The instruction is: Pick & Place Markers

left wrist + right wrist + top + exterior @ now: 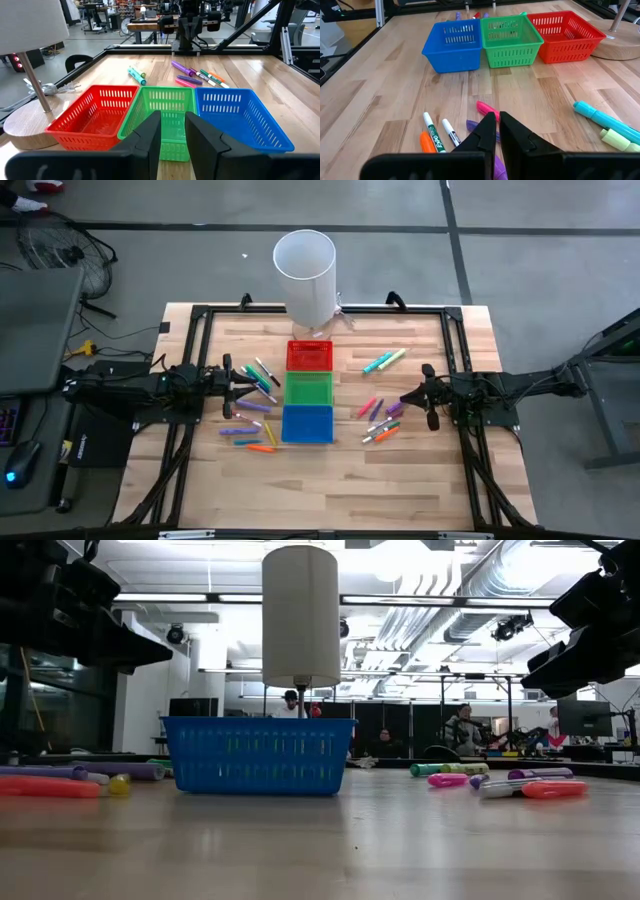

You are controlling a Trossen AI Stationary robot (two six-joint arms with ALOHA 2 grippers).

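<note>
Wooden table (420, 480) is strewn with markers (380, 420) either side of the green bin (308, 388); left gripper (172, 137) is held slightly parted, empty; right gripper (497, 131) is shut, empty; crowded markers risk being scattered.

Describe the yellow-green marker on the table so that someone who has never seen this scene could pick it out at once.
Start at the row of three bins, red bin nearest the lamp. To that bin's right, towards the right arm, two markers lie side by side on bare wood, apart from the cluster nearer the right gripper. The yellow-green marker is the one farther from the bins; its neighbour, the teal marker, is blue-green.
</note>
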